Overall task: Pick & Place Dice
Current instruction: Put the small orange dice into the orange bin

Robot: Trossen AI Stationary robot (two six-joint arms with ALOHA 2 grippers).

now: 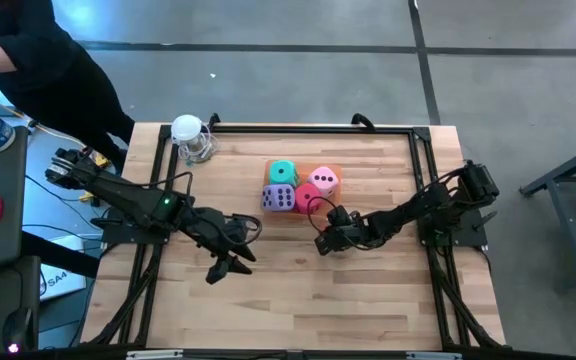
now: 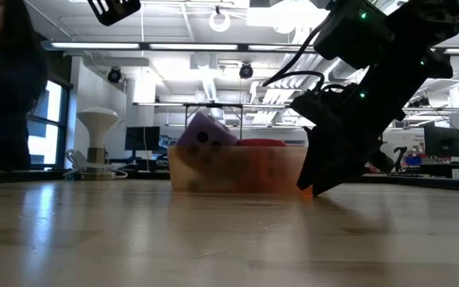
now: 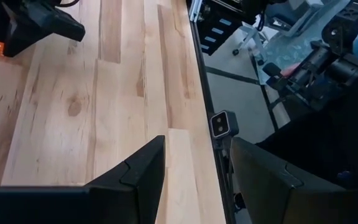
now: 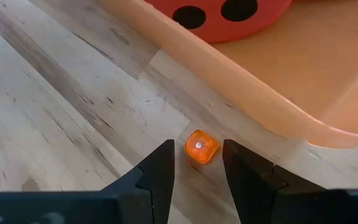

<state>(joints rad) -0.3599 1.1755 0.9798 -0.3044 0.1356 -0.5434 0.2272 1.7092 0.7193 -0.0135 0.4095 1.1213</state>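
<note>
Our right pincer stands narrowly apart around a tiny orange die at the orange tray's six o'clock; left pincer parted, empty.

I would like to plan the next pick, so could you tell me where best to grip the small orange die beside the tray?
Probably its two side faces. The small orange die sits flat beside the orange tray, already flanked by the right gripper, which comes from the open table side; the tray wall blocks the far side.

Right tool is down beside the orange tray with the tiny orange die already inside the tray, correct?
Not quite. The right wrist view shows the tiny orange die on the wooden table outside the orange tray, between the fingers of the right tool.
</note>
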